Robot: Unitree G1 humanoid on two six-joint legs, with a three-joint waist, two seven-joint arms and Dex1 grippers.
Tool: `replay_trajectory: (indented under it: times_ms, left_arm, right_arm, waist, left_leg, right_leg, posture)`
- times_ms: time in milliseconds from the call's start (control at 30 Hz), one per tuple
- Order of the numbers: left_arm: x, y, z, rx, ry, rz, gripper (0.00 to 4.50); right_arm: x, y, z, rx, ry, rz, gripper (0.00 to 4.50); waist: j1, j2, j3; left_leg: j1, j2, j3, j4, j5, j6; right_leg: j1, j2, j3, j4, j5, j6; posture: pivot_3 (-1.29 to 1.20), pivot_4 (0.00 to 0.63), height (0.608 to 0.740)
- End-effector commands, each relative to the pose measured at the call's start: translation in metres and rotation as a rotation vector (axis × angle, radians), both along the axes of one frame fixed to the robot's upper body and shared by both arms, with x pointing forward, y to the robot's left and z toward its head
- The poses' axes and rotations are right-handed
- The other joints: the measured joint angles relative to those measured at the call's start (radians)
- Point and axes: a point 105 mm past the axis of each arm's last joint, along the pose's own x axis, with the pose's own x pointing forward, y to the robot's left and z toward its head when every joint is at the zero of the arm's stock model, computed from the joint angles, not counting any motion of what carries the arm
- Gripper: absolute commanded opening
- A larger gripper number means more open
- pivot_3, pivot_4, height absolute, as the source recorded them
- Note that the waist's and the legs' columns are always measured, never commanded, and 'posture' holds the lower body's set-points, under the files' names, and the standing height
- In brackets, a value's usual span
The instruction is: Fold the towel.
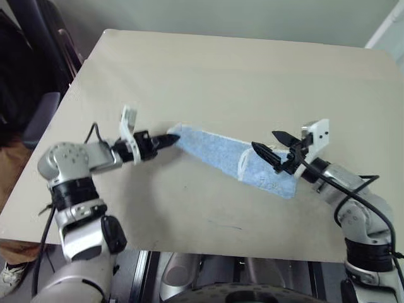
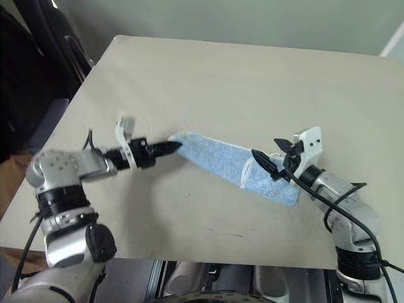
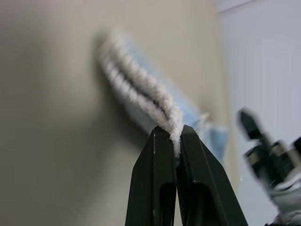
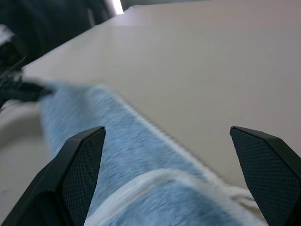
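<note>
Presently, these lines hold:

Counter: a plain beige flat-topped counter carries the cloth; its near edge runs just in front of both arms.

Towel: a light blue fluffy terry-cloth towel with white corded edging lies as a long narrow band across the near half of the counter, slanting from a point nearer the left edge toward the near right corner. Its left end is lifted off the surface; whether the right end rests on the counter cannot be told.

Loop: a small white cord loop sits on the towel toward its right end.

Left gripper: the black two-fingered left gripper is clenched on the towel's left end, pinching the white-edged tip between its fingertips; in the left wrist view the fuzzy white edging runs straight into the closed fingers.

Right gripper: the black two-fingered right gripper is released, its fingers spread wide, one to each side of the towel's right end. In the right wrist view the two textured fingers stand apart with the blue cloth between them, gripping nothing.

Surroundings: a dark chair stands off the counter's left edge.
</note>
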Motion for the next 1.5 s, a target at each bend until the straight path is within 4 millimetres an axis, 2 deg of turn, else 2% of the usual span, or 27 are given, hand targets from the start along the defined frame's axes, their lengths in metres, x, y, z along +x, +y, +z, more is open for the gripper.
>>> replay_trajectory:
  times_ms: [33,200,300,367,567,867,1033,1233,1500]
  left_arm:
    - [-0.003,-0.026,0.024,0.031,-0.097,-0.124,0.02]
    - [-0.018,-0.078,0.047,0.009,-0.153,-0.365,0.02]
    - [-0.036,-0.106,0.043,0.027,-0.152,-0.528,0.02]
    - [-0.041,-0.115,0.039,0.044,-0.156,-0.581,0.02]
    - [-0.051,-0.133,0.031,0.014,-0.152,-0.71,0.02]
    - [-0.051,-0.159,-0.003,0.042,-0.11,-0.774,0.02]
    - [-0.053,-0.18,-0.012,0.024,-0.085,-0.801,0.02]
    - [-0.06,-0.191,-0.018,0.033,-0.072,-0.83,0.02]
    - [-0.063,-0.198,-0.024,0.048,-0.063,-0.838,0.02]
  right_arm:
    - [-0.012,-0.006,0.021,0.012,-0.063,0.04,4.5]
    - [-0.01,-0.024,0.025,-0.009,-0.077,-0.027,4.5]
    - [-0.009,-0.037,0.03,-0.01,-0.099,-0.089,4.5]
    - [-0.011,-0.041,0.03,-0.011,-0.104,-0.112,4.5]
    - [-0.018,-0.055,0.029,-0.016,-0.11,-0.194,4.5]
    - [-0.026,-0.066,0.032,-0.016,-0.117,-0.271,4.5]
    - [-0.024,-0.068,0.031,-0.016,-0.113,-0.297,4.5]
    - [-0.024,-0.069,0.032,-0.018,-0.115,-0.313,4.5]
    - [-0.024,-0.07,0.032,-0.022,-0.116,-0.328,4.5]
  waist:
    - [-0.002,0.0,0.0]
    - [-0.006,-0.003,0.002]
    - [-0.006,-0.003,0.002]
    - [-0.007,-0.003,0.002]
    - [-0.009,-0.003,0.002]
    - [-0.009,-0.003,0.002]
    - [-0.007,-0.003,0.002]
    - [-0.008,-0.003,0.002]
    - [-0.008,-0.003,0.002]
  left_leg:
    - [0.001,0.0,0.0,0.0,0.0,0.0]
    - [0.0,0.0,0.0,0.0,0.003,0.007]
    - [0.0,0.0,0.0,0.0,0.004,0.008]
    - [0.001,0.0,0.0,0.0,0.004,0.008]
    - [0.001,0.0,0.0,0.0,0.004,0.008]
    - [0.001,0.0,0.0,0.0,0.006,0.013]
    - [-0.002,0.0,0.001,0.0,0.007,0.017]
    - [-0.002,0.0,0.001,0.0,0.007,0.017]
    - [-0.002,0.0,0.001,0.001,0.007,0.018]
  right_leg:
    - [0.0,0.0,0.0,-0.001,0.0,0.0]
    - [-0.001,0.0,0.0,-0.001,0.0,0.001]
    - [-0.001,-0.001,0.0,-0.001,0.002,0.005]
    - [-0.001,-0.001,0.0,-0.001,0.004,0.009]
    - [-0.001,0.0,0.0,0.0,0.004,0.009]
    - [0.001,-0.001,0.001,-0.001,0.003,0.013]
    - [0.0,-0.001,0.002,-0.001,0.003,0.017]
    - [0.0,-0.001,0.002,-0.001,-0.001,0.025]
    - [0.0,-0.002,0.002,-0.001,-0.001,0.027]
  posture:
    - [0.0,0.15,0.733]
    - [0.0,0.15,0.733]
    - [0.0,0.15,0.733]
    - [0.0,0.15,0.733]
    - [0.0,0.15,0.733]
    - [0.0,0.15,0.733]
    - [0.0,0.15,0.733]
    - [0.0,0.15,0.733]
    - [0.0,0.15,0.733]
